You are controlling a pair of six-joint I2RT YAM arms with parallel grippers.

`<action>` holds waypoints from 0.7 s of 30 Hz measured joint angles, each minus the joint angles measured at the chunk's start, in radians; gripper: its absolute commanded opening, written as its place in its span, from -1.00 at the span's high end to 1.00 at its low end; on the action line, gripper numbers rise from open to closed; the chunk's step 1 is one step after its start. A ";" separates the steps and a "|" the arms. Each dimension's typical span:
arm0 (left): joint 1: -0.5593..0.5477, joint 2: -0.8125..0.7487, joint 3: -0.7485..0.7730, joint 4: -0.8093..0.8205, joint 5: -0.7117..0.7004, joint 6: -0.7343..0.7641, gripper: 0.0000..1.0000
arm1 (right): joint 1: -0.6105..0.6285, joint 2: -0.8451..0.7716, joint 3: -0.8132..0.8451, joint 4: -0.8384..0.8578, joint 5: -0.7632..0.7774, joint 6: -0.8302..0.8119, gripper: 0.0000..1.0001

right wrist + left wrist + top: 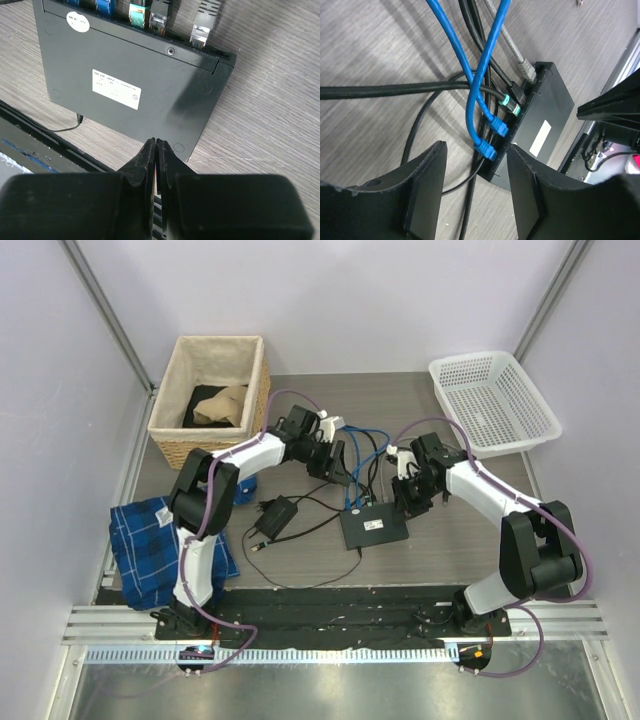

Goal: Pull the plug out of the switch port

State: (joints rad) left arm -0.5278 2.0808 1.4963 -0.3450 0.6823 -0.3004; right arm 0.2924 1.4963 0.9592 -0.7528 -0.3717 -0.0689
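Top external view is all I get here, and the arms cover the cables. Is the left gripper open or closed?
Observer: Open. In the left wrist view, the left gripper has its fingers spread and nothing gripped between them.
Operator: How many plugs are seated in the switch port?
Observer: Five in a row along one long side of the switch port: two blue plugs nearest the gripper, then a teal-booted plug, a black plug and a grey plug.
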 measured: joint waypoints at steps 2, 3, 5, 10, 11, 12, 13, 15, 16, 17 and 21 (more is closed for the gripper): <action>0.000 -0.001 -0.003 -0.003 0.003 -0.006 -0.08 | -0.008 0.000 0.000 0.002 0.005 -0.002 0.85; 0.000 -0.006 -0.008 0.000 0.003 -0.006 -0.07 | -0.013 0.000 0.002 0.004 0.006 -0.005 0.86; 0.000 -0.039 -0.051 0.017 0.001 -0.002 0.05 | -0.029 0.008 0.015 0.008 0.018 -0.011 0.89; 0.000 -0.262 -0.302 0.049 -0.018 0.048 0.49 | -0.077 0.116 0.124 0.063 0.034 -0.016 0.90; -0.003 -0.302 -0.341 0.055 -0.020 0.064 0.64 | -0.082 0.140 0.145 0.074 0.040 -0.019 0.90; -0.006 -0.330 -0.370 0.061 -0.023 0.079 0.71 | -0.086 0.159 0.157 0.084 0.047 -0.023 0.90; -0.012 -0.359 -0.400 0.066 -0.027 0.098 0.83 | -0.089 0.179 0.172 0.091 0.054 -0.027 0.90; -0.035 -0.391 -0.448 0.073 -0.027 0.131 0.93 | -0.090 0.216 0.194 0.103 0.068 -0.034 0.97; -0.050 -0.394 -0.464 0.077 -0.026 0.142 0.98 | -0.090 0.233 0.205 0.106 0.075 -0.035 0.97; -0.063 -0.393 -0.475 0.080 -0.026 0.152 0.99 | -0.090 0.251 0.215 0.109 0.086 -0.036 0.97; -0.121 -0.379 -0.508 0.080 -0.027 0.160 1.00 | -0.090 0.285 0.234 0.108 0.136 -0.036 0.98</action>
State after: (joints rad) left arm -0.6487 1.7016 0.9882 -0.2646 0.6556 -0.1406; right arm 0.2024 1.7809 1.1931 -0.6453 -0.2359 -0.1051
